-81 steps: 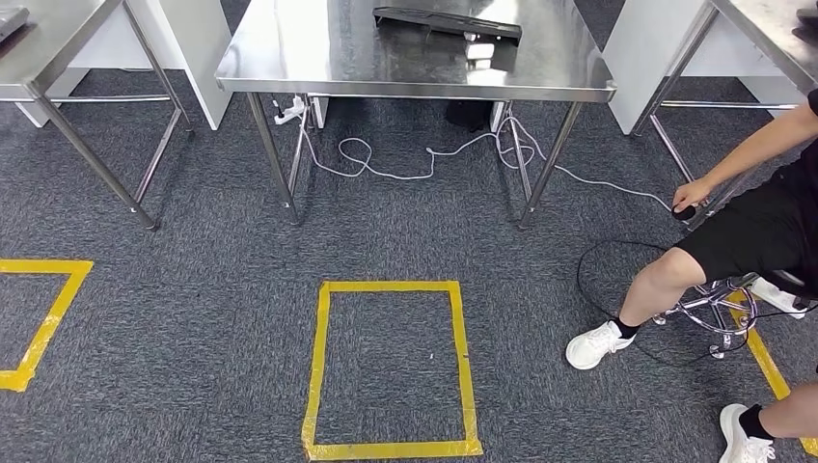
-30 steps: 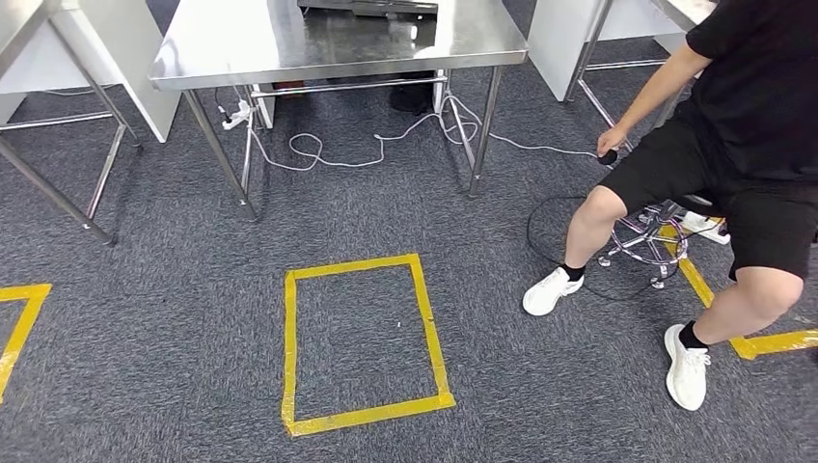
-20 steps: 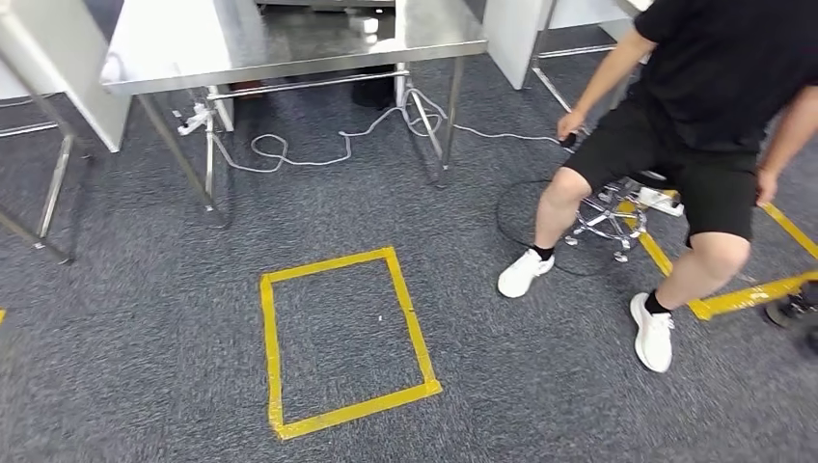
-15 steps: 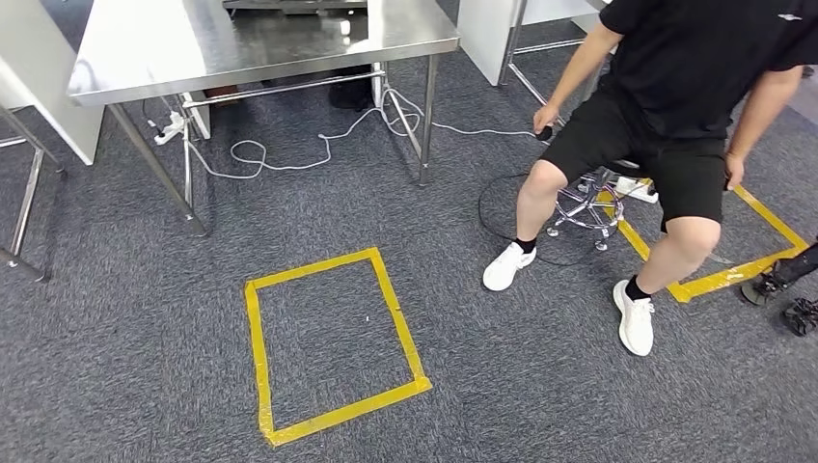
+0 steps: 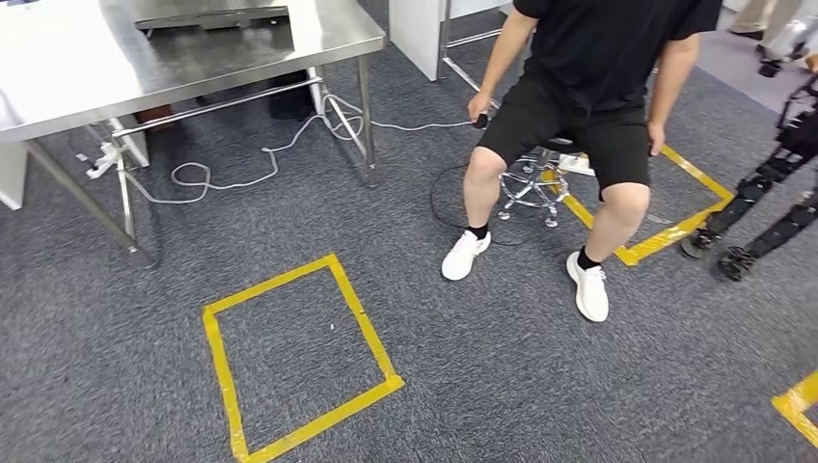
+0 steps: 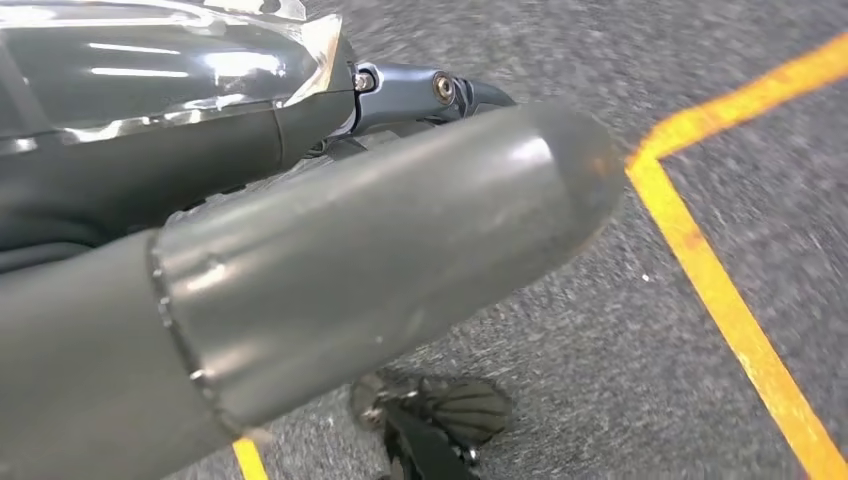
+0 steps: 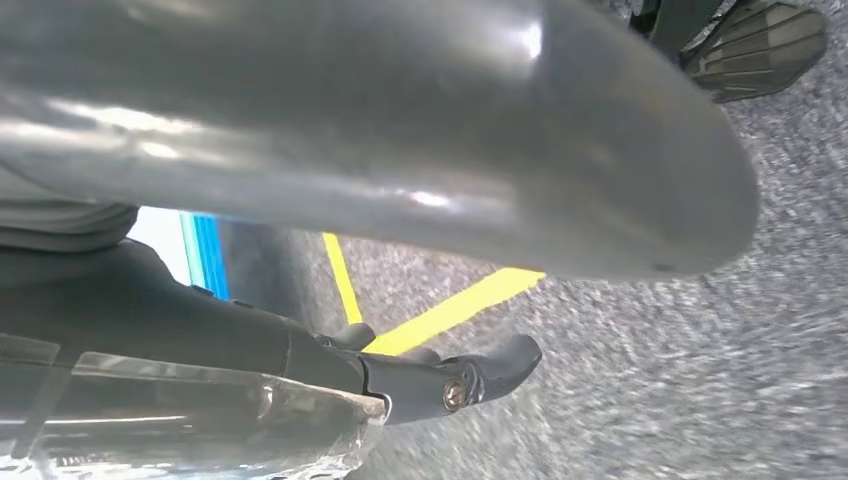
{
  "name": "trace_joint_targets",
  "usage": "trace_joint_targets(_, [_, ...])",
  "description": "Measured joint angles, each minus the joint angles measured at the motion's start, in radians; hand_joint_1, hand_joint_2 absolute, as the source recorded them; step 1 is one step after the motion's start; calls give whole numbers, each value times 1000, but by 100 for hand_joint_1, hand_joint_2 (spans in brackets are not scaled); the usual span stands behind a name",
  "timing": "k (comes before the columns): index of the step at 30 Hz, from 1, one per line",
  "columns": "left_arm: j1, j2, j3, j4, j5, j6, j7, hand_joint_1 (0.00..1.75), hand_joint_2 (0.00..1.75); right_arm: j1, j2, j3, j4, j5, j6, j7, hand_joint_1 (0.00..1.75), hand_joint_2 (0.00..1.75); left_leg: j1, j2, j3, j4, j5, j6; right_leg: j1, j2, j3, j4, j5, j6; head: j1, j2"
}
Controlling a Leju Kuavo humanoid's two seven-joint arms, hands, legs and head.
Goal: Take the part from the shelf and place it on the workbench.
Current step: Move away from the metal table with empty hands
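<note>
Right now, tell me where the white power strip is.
In the head view, the white power strip lies on the carpet at upper left, under the steel workbench beside its near left leg, with its white cable looping rightward across the floor.

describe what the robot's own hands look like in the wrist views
Left robot hand: a thick, smooth, matte grey thumb with a rounded tip, a glossy dark cover behind it, and a darker finger fixed with small silver screws. Right robot hand: the same thick grey rounded thumb, glossy dark cover, and a black finger with a brass-coloured screw. No cables or markings show.
</note>
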Motion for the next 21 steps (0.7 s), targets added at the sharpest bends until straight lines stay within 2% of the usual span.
trace_joint_targets(1, [0, 0, -3, 0, -4, -1, 3, 0, 0, -2, 2, 0, 0, -2, -4, 3, 0, 0, 1, -16, 17, -39, 10, 1, 1, 12, -7, 4, 1, 5, 0, 0])
trace_joint_targets(2, [0, 0, -6, 0, -7, -2, 6, 0, 0, -2, 3, 0, 0, -3, -7, 6, 0, 0, -1, -23, 22, -55, 10, 4, 3, 23, -15, 7, 3, 12, 0, 0])
trace_joint_targets(4, [-2, -1, -10, 0, -10, -4, 12, 0, 0, 1, 4, 0, 0, -4, -11, 13, 0, 0, -5, -3, 20, -61, 15, 15, 3, 41, -31, 7, 10, 28, 1, 0])
trace_joint_targets(5, [-3, -3, -11, 0, -11, -3, 14, 0, 0, 3, 4, 0, 0, -3, -12, 18, 0, 0, -5, 9, 20, -65, 20, 24, 5, 31, -40, 15, 6, 32, 1, 0])
trace_joint_targets(7, [-4, -5, -11, 0, -12, -2, 17, 0, 0, 3, 6, 0, 0, -1, -12, 26, 0, 0, -4, 38, 19, -75, 29, 40, 8, -18, -78, 83, -32, 29, 7, 0])
trace_joint_targets(8, [-3, -5, -11, 0, -11, 0, 19, 0, 0, 2, 7, 0, 0, 1, -13, 29, 0, 0, -6, 53, 17, -76, 31, 44, 5, -48, -108, 146, -63, 25, 9, 0])
trace_joint_targets(9, [-2, -5, -11, 0, -10, 1, 21, 0, 0, 0, 9, 0, 0, 3, -13, 31, 0, 0, -8, 68, 14, -76, 31, 45, 3, -63, -140, 214, -93, 23, 12, 0])
trace_joint_targets(10, [-2, -5, -11, 0, -8, 2, 23, 0, 0, -1, 10, 0, 0, 6, -12, 32, 0, 0, -9, 83, 13, -76, 32, 45, 1, -70, -164, 268, -112, 26, 12, 0])
trace_joint_targets(11, [-2, -5, -11, 0, -6, 2, 25, 0, 0, -1, 10, 0, 0, 9, -12, 33, 0, 0, -10, 98, 12, -75, 32, 45, -2, -73, -169, 289, -116, 33, 12, 0])
trace_joint_targets(12, [-2, -6, -11, 0, -3, 3, 27, 0, 0, 0, 10, 0, 0, 12, -11, 34, 0, 0, -10, 112, 12, -75, 31, 45, -3, -77, -153, 270, -106, 42, 13, 0])
trace_joint_targets(13, [-3, -6, -11, 0, 0, 4, 28, 0, 0, 0, 10, 0, 0, 16, -10, 34, 0, 0, -10, 125, 13, -75, 31, 44, -5, -87, -116, 211, -84, 53, 13, 0])
trace_joint_targets(14, [-3, -7, -11, 0, 3, 5, 29, 0, 0, -1, 9, 0, 0, 20, -8, 34, 0, 0, -10, 136, 16, -75, 30, 41, -7, -110, -69, 131, -60, 60, 14, 0])
trace_joint_targets(15, [-4, -8, -11, 0, 5, 6, 30, 0, 0, -3, 9, 0, 0, 24, -6, 34, 0, 0, -13, 146, 18, -74, 29, 37, -5, -136, -32, 65, -39, 62, 15, 0])
trace_joint_targets(16, [-4, -9, -11, 0, 8, 8, 30, 0, 0, -5, 9, 0, 0, 28, -5, 34, 0, 0, -15, 155, 22, -74, 27, 30, -2, -156, -9, 20, -24, 59, 15, 0])
trace_joint_targets(17, [-5, -9, -11, 0, 10, 9, 31, 0, 0, -7, 9, 1, 0, 31, -4, 34, 0, 0, -17, 164, 26, -74, 25, 23, 2, -167, -2, 2, -17, 52, 16, 0])
trace_joint_targets(19, [-9, -11, -11, 0, 17, 13, 31, 0, 0, -8, 9, 1, 0, 37, -1, 34, 0, 0, -17, 183, 34, -77, 24, 10, 8, -149, -9, 2, -11, 35, 15, 0])
trace_joint_targets(20, [-11, -12, -10, 0, 20, 14, 31, 0, 0, -7, 9, 1, 0, 39, 0, 34, 0, 0, -13, 180, 35, -75, 19, 3, 2, -138, -7, -1, -8, 27, 14, 0])
trace_joint_targets(21, [-12, -13, -10, 0, 22, 16, 31, 0, 0, -7, 8, 1, 0, 41, 3, 34, 0, 0, -10, 161, 30, -58, 3, -1, -4, -126, -6, -4, -4, 19, 13, 0])
